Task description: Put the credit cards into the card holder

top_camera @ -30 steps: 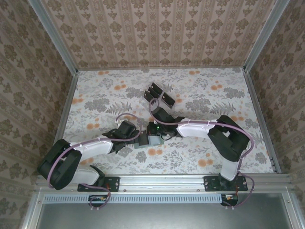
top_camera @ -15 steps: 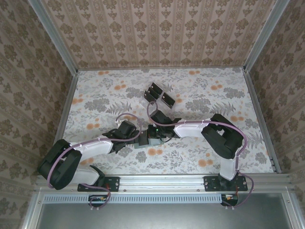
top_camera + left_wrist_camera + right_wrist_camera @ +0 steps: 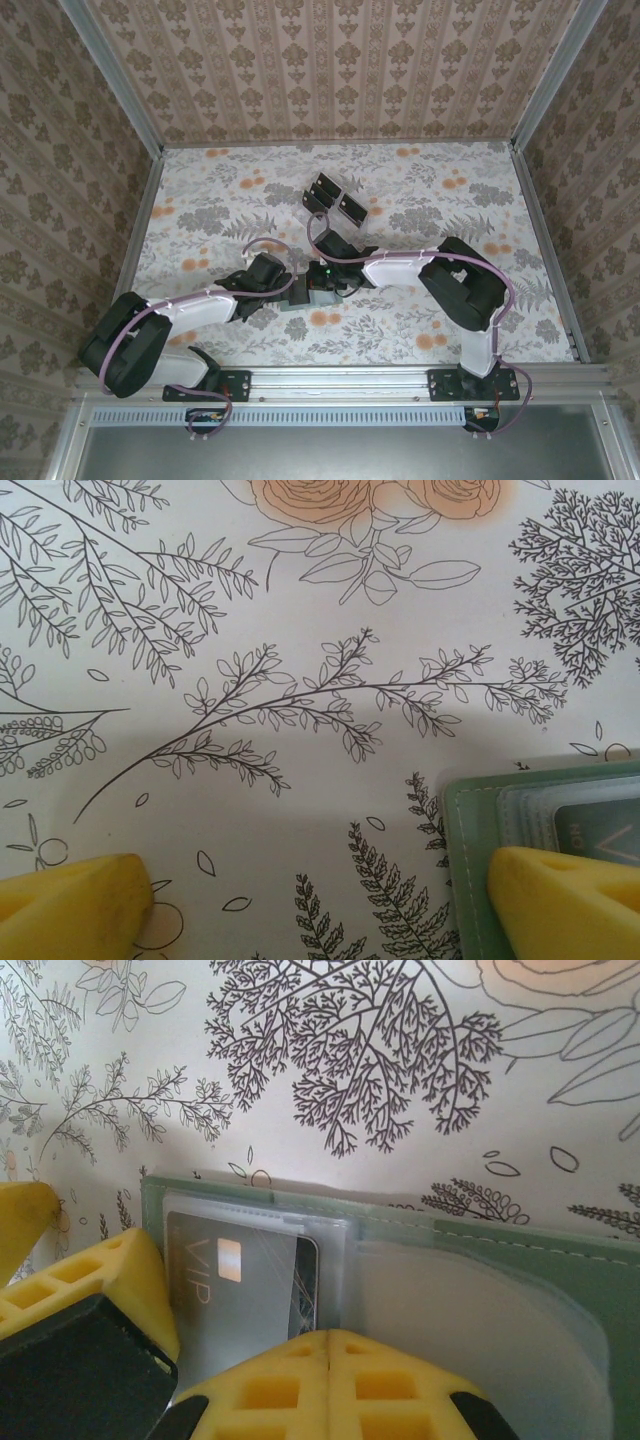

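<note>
Right wrist view: the sage-green card holder (image 3: 480, 1250) lies open and flat on the floral table (image 3: 330, 1060). A dark credit card (image 3: 245, 1280) marked VIP sits in its clear left pocket. The right gripper (image 3: 330, 1360) sits over the holder's far part, its yellow fingertips pressed together. Bare table runs beyond the far edge.

In the left wrist view, the left gripper (image 3: 320, 900) is spread wide, one fingertip (image 3: 570, 900) over the holder's corner, the other over bare table.

From above, a clear rack (image 3: 335, 200) stands well apart behind the holder, with open table out to the walls (image 3: 330, 70).
</note>
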You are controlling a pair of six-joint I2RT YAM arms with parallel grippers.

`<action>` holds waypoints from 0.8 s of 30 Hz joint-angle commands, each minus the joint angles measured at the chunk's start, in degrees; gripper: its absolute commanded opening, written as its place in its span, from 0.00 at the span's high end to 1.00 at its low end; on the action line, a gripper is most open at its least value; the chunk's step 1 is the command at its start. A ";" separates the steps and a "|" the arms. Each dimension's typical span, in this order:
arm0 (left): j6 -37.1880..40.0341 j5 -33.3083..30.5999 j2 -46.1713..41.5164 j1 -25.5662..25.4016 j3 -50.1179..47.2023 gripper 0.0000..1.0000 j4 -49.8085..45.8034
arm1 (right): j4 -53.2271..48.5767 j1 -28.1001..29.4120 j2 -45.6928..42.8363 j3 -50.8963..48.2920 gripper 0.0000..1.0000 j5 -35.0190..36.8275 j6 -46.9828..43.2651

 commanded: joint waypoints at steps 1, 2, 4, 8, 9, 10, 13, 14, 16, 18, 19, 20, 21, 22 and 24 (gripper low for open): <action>-0.96 3.42 2.50 0.64 -2.77 0.00 -0.38 | 2.78 1.08 2.09 1.93 1.00 -4.13 1.05; -0.96 3.41 2.45 0.67 -2.86 0.00 -0.37 | 3.29 1.12 2.23 1.92 1.00 -4.52 1.30; -0.96 3.42 2.32 0.68 -2.86 0.00 -0.35 | 4.30 1.09 2.51 1.84 1.00 -5.10 1.73; -0.76 3.31 0.43 0.86 -2.02 0.00 -2.15 | 4.49 1.08 2.42 1.53 1.00 -4.72 2.04; -0.67 3.33 -0.83 1.19 -1.55 0.00 -3.21 | 4.32 1.00 2.13 1.38 1.00 -4.48 2.00; -0.63 3.41 -2.42 1.49 -1.18 0.00 -4.17 | 4.23 0.99 1.91 1.18 1.00 -4.19 2.13; -0.62 3.03 -8.37 3.50 -0.19 0.00 -7.89 | 3.80 0.98 1.47 0.79 1.00 -3.46 2.13; -0.61 3.01 -10.24 4.43 0.07 0.00 -9.16 | 3.80 0.94 1.40 0.73 1.00 -3.43 2.13; -0.61 3.07 -12.89 6.08 0.37 0.00 -11.68 | 3.79 0.86 1.45 0.76 1.00 -3.45 2.09; -0.50 3.12 -14.54 7.28 0.32 0.00 -13.68 | 3.88 0.94 1.54 0.74 1.00 -3.45 2.19; -0.57 3.12 -14.72 7.63 0.14 0.00 -14.09 | 3.93 0.91 1.70 0.58 1.00 -3.45 2.18; -0.74 3.28 -14.72 7.88 -0.13 0.00 -14.46 | 4.12 0.92 1.79 0.59 1.00 -3.45 2.21; -0.95 3.57 -14.38 8.01 -0.47 0.00 -14.58 | 4.15 0.94 1.75 0.60 1.00 -3.54 2.20; -1.28 3.84 -13.93 8.01 -0.70 0.00 -14.53 | 4.10 0.94 1.80 0.60 1.00 -3.44 2.21; -2.30 4.65 -12.47 8.02 -1.34 0.00 -14.03 | 4.11 0.96 1.82 0.51 1.00 -3.46 2.29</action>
